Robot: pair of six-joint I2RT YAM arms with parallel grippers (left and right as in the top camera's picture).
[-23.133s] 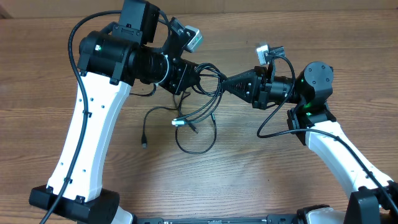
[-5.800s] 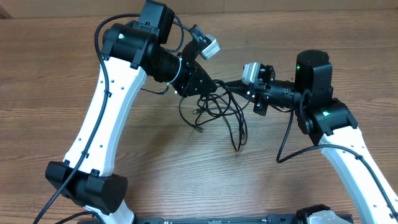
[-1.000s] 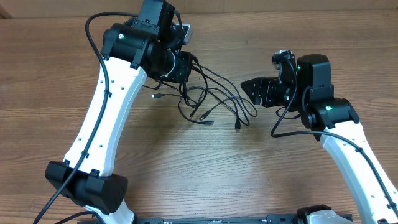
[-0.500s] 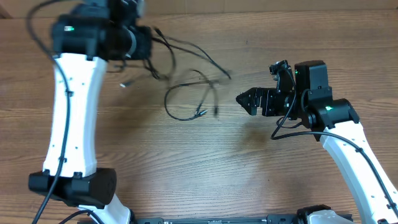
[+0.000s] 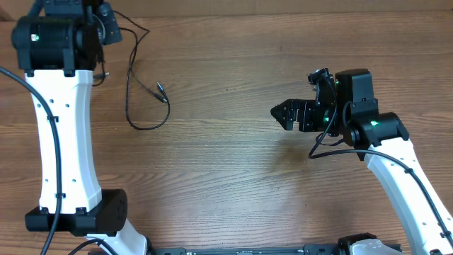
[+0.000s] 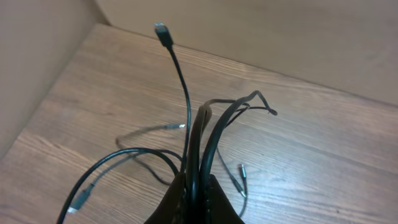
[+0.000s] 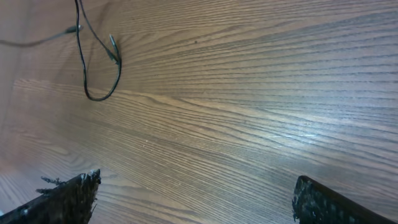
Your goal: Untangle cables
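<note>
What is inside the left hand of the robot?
Several thin black flexible cables are pinched in the shut left hand and fan out above the brown wooden table. How they cross within the grip is covered.

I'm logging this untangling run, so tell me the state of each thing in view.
cables: bunched together, pinched at one point, loose ends dangling over the table.
left gripper: shut on the cables.
right gripper: open, holding nothing.
</note>
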